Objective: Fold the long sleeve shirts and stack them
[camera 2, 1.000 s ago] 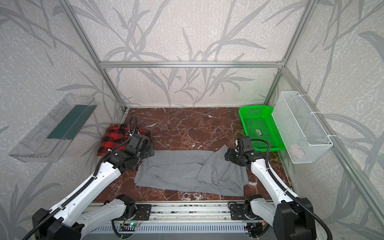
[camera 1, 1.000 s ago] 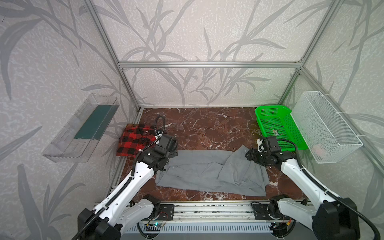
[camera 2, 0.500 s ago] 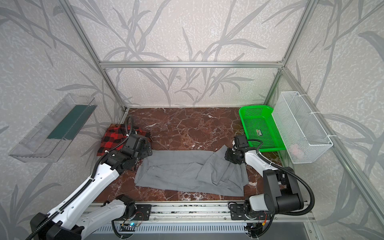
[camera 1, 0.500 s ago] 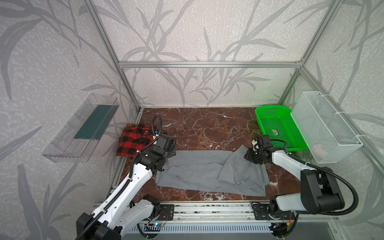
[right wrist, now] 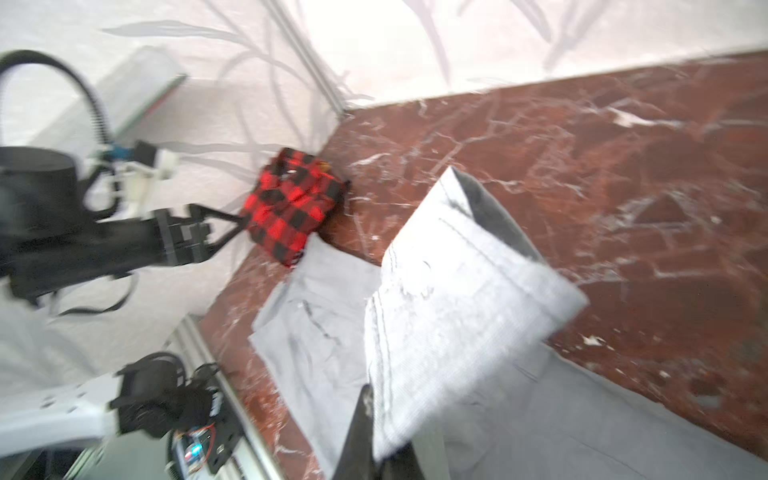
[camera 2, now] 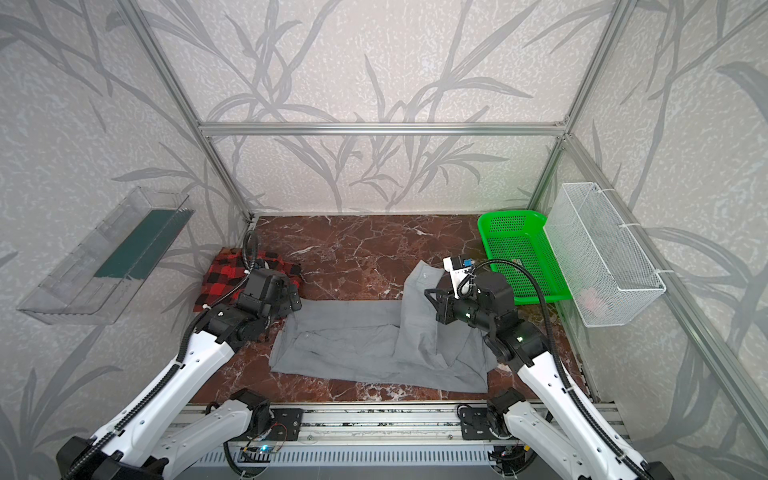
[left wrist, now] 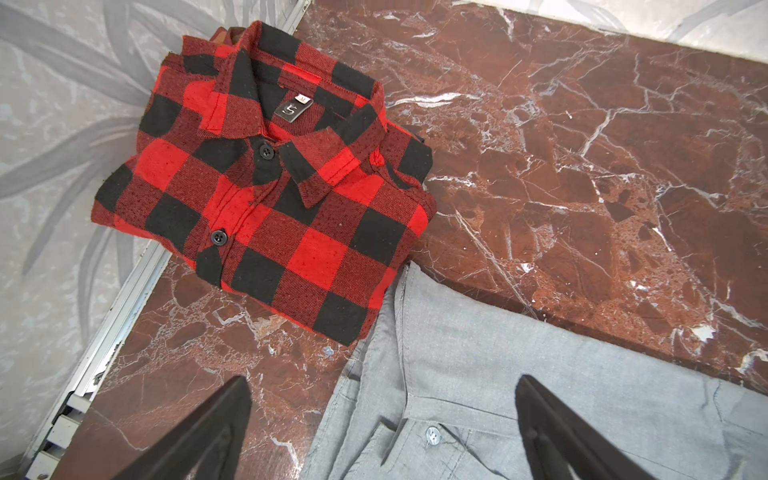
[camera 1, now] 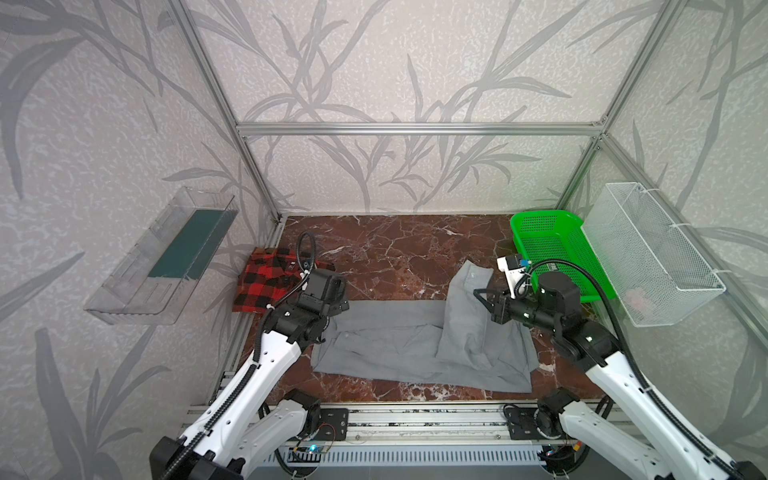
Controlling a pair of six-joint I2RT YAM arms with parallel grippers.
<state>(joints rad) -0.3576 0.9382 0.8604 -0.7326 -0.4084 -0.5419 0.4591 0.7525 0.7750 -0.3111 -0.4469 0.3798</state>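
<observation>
While the right gripper (camera 1: pixel 480 296) pinches a sleeve of the gray shirt (camera 1: pixel 415 349) between closed fingers, the left gripper (left wrist: pixel 382 381) hangs over the same shirt's hem end, jaws spread wide and holding nothing. The gray shirt lies spread across the front half of the brown marble table (camera 1: pixel 395 249), button side down, with its hem toward the left arm. Near the shirt's right end, the pinched sleeve bends away from the body and runs toward the back wall, cuff farthest from the robot. The blurred right wrist view shows that cuff raised off the marble. The left fingers (left wrist: pixel 199 432) do not touch the cloth. The red-and-black plaid shirt (camera 1: pixel 266 286) sits folded and buttoned, collar on top, at the table's left edge, its near corner meeting the gray shirt's hem end. A green basket (camera 1: pixel 540 215) stands in the back right corner, beside a white wire basket (camera 1: pixel 648 257) hung on the right wall. A clear tray (camera 1: pixel 166 253) hangs on the left wall.
</observation>
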